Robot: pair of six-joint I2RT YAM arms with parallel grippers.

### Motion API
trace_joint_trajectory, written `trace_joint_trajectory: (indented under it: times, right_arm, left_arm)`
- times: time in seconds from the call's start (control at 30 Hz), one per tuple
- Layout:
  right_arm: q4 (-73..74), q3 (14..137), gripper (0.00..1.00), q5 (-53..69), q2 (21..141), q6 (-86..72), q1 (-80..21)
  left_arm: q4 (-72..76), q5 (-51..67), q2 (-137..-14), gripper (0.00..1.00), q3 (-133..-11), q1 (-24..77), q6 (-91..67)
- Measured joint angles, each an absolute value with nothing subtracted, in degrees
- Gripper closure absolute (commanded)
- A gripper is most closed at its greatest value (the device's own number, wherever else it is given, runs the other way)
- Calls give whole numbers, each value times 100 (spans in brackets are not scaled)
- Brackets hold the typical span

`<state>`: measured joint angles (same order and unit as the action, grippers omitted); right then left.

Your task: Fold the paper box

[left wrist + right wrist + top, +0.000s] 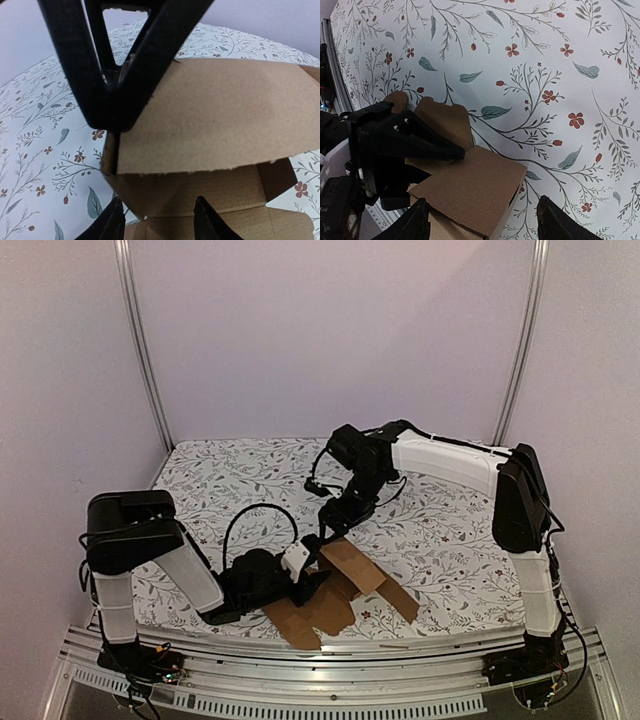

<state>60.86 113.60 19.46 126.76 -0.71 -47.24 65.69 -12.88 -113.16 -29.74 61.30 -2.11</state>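
Now the left gripper (160, 222) sits spread at the paper box (215, 115); the right gripper (482, 225) hovers spread above it.

Floral tablecloth (450, 530), alu rails (400, 658) at near edge, pale walls (330, 330)

Plain pale walls (330, 330), two metal posts (143, 350), floral tablecloth (440, 530)
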Motion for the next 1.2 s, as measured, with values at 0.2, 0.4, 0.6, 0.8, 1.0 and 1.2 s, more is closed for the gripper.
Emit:
trace_joint_trajectory:
  times: [0.2, 0.4, 0.6, 0.8, 1.0, 1.2]
  right_arm:
    - [6086, 11358, 28, 2043, 12682, 40, -4718]
    - [6086, 11358, 28, 2091, 12689, 62, -4657]
    - [6130, 11358, 28, 2156, 12707, 117, -4565]
    - [6178, 11358, 28, 2226, 12726, 143, -4539]
    - [6187, 11358, 28, 2331, 12737, 141, -4491]
    - [6226, 11358, 27, 2491, 12761, 93, -4486]
  left_arm:
    - [6700, -963, -11907, 64, -3446, 5911, -141]
    - [7083, -582, -12272, 71, -3704, 5756, -106]
    - [7413, -381, -12418, 78, -3837, 5701, -154]
    - [7599, -342, -12608, 83, -3975, 5695, -270]
    - [7664, -626, -12766, 90, -4145, 5758, -325]
    - [7811, -1850, -12868, 97, -4182, 6149, -311]
